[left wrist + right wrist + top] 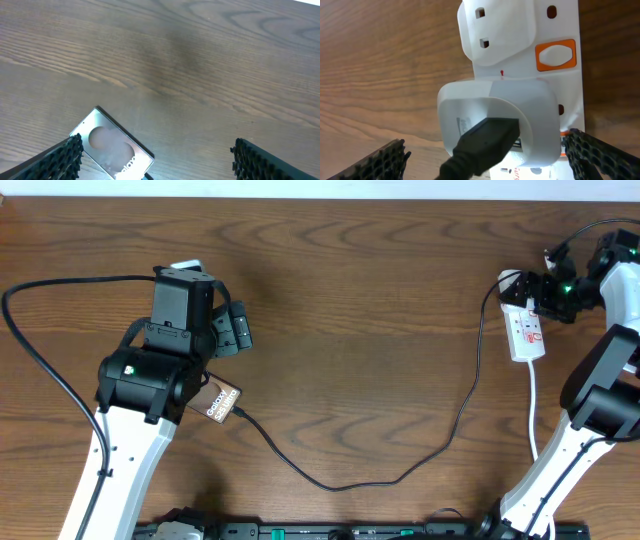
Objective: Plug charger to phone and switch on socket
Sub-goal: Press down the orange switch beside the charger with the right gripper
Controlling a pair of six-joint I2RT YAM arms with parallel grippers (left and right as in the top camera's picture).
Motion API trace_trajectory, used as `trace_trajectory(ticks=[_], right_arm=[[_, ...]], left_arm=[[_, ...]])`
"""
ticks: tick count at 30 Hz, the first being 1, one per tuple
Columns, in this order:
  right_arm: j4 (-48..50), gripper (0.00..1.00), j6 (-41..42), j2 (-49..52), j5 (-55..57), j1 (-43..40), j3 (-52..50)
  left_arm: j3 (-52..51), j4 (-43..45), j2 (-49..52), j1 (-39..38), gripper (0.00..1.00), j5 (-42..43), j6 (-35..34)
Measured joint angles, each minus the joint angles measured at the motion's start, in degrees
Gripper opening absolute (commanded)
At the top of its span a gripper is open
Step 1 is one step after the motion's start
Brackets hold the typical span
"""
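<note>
The phone, lower left of centre in the overhead view, carries tilted white lettering that appears to read "Galaxy S25 Ultra", while red print at the bottom edge of the socket is cut off and illegible.

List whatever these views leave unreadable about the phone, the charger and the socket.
The phone: overhead, mostly under the left arm; in the left wrist view, the bottom edge cuts its lower end.
The charger tip: whether it is seated in the phone is hidden in both views.
The socket switch: on or off unreadable; overhead too small.
</note>
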Motion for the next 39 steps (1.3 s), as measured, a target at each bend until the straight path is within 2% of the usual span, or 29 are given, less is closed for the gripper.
trace_trajectory(ticks=[39], right_arm=[[-1.77,0.99,0.33,-0.04,-0.55,0.15,0.17]], left_arm=[[0.00,-0.66,0.00,0.00,0.93,0.00,0.00]])
